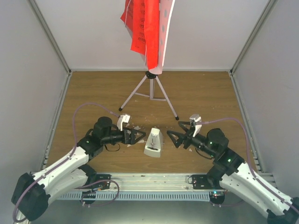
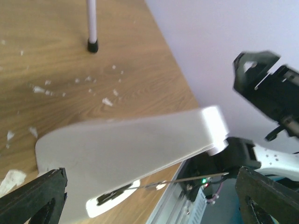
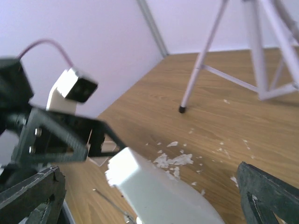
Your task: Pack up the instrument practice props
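Left gripper [image 1: 140,136] and right gripper [image 1: 172,138], both spread open, flank the white metronome [image 1: 154,143].

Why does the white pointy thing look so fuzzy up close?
Left wrist view: the white metronome fills much of the frame, probably too near the lens, so its edges look soft. Right wrist view: it is soft there too, while the crumbs on the wood look sharper. Top view: it looks clear and evenly lit.

bench [image 1: 205,93]: brown wood grain, seen in all views
crumbs [image 1: 137,127]: small, white, scattered across the mid-bench
walls [image 1: 28,70]: pale grey panels, set on three sides
posts [image 1: 49,35]: silver metal, fixed at the back corners
rail [image 1: 154,179]: silver, laid along the near edge
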Robot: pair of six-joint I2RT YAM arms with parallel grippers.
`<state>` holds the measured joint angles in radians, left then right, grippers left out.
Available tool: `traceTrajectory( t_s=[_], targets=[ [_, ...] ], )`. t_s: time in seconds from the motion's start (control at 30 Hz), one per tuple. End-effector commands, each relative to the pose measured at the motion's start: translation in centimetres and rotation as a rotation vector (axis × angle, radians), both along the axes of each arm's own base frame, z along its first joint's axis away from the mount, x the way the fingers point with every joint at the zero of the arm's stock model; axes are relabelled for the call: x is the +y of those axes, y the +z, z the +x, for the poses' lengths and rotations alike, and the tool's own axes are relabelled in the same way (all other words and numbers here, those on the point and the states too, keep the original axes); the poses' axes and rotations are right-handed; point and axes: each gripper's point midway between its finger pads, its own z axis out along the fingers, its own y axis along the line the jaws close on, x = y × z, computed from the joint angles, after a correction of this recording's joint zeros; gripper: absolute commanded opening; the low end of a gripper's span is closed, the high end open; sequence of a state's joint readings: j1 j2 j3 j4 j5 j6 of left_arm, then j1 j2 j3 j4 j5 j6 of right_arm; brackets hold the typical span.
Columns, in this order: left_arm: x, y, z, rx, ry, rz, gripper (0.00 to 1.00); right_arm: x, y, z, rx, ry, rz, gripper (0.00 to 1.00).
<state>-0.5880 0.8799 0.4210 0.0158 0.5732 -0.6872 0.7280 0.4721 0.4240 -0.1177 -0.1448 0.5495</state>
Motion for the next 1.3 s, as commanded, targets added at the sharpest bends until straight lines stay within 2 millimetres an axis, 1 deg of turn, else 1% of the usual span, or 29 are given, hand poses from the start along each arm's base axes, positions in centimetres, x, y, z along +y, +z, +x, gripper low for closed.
traceTrajectory(
  t_s=[0.0, 0.03, 0.07, 0.17, 0.37, 0.43, 0.63, 0.83, 0.9, 1.27],
  targets=[
    [0.3, 4.0, 0.9, -0.072, 0.037, -0.016, 0.99, 2.3, 0.6, -1.7, -0.209, 0.158, -0.079, 1.0],
    [0.4, 4.3, 0.9, -0.077, 0.043, -0.015, 0.99, 2.5, 0.3, -1.6, -0.219, 0.156, -0.104, 1.0],
    [0.4, 4.7, 0.9, -0.081, 0.047, -0.016, 0.99, 2.9, 0.5, -1.6, -0.243, 0.157, -0.114, 1.0],
    [0.6, 5.1, 1.0, -0.081, 0.061, -0.017, 0.99, 3.7, 0.0, -1.5, -0.284, 0.145, -0.155, 1.0],
    [0.5, 4.8, 1.1, -0.064, 0.061, -0.016, 0.99, 5.6, -2.4, -2.4, -0.327, 0.158, -0.198, 1.0],
    [0.5, 4.6, 1.1, -0.059, 0.06, -0.013, 0.99, 6.3, -3.0, -3.1, -0.345, 0.173, -0.212, 1.0],
    [0.4, 4.0, 1.1, -0.042, 0.055, -0.005, 0.99, 7.2, -5.3, -2.7, -0.36, 0.131, -0.321, 1.0],
    [0.3, 3.7, 1.2, -0.036, 0.052, -0.003, 0.99, 7.1, -6.8, -1.5, -0.354, 0.04, -0.391, 1.0],
    [0.3, 3.7, 1.1, -0.034, 0.051, -0.002, 0.99, 7.1, -7.0, -1.3, -0.345, 0.025, -0.393, 1.0],
    [0.3, 3.7, 1.0, -0.042, 0.047, -0.008, 0.99, 7.0, -7.8, -1.3, -0.308, 0.02, -0.393, 1.0]
  ],
)
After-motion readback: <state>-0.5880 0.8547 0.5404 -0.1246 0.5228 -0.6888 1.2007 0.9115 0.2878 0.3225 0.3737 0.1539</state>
